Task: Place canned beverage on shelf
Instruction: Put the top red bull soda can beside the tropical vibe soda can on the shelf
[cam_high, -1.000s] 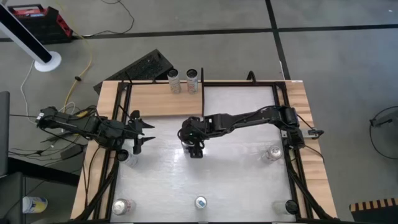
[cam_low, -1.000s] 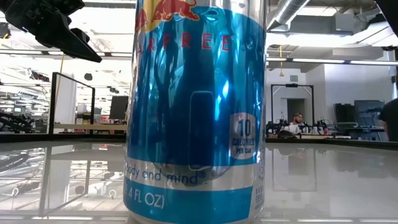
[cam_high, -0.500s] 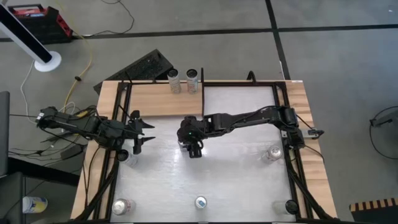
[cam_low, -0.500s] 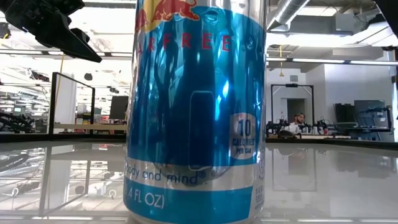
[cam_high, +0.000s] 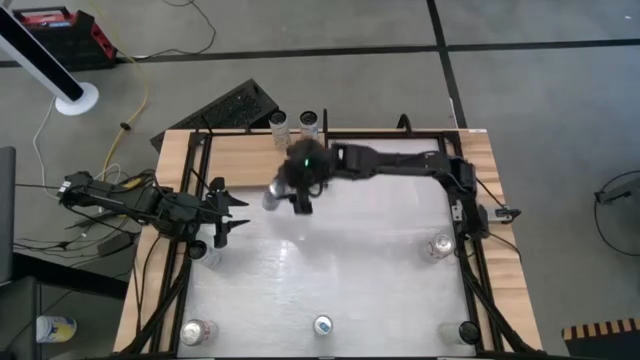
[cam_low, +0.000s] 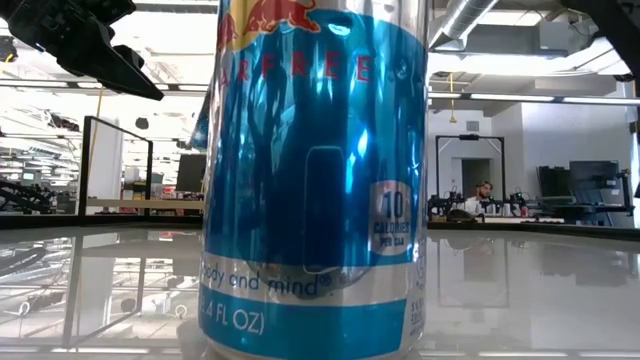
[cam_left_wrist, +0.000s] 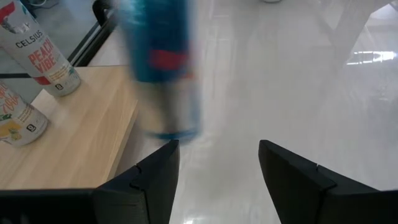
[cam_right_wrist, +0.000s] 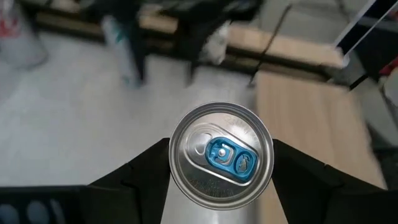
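A blue and silver beverage can hangs in the air with my right gripper shut on it. In the high view the can is by the near edge of the pale wooden shelf. The left wrist view shows it as a blurred blue can beside the shelf. My left gripper waits open at the table's left, with nothing between its fingers. My right gripper pinches the can between its two fingers, one on each side of the can's wall just below the top rim. The fingers come from the table's right, slanting down. The can is lifted clear of the table, about upright, its top toward the wrist camera.
Two cans stand at the shelf's far edge. More cans stand on the white table: near left, near middle, which fills the low view, and right. A dark frame rims the table.
My right gripper has risen and swung from the table's middle toward the far edge and the shelf, turning as it went. The blue can has gone with it, lifted clear of the table; most of the move came in the last half second.
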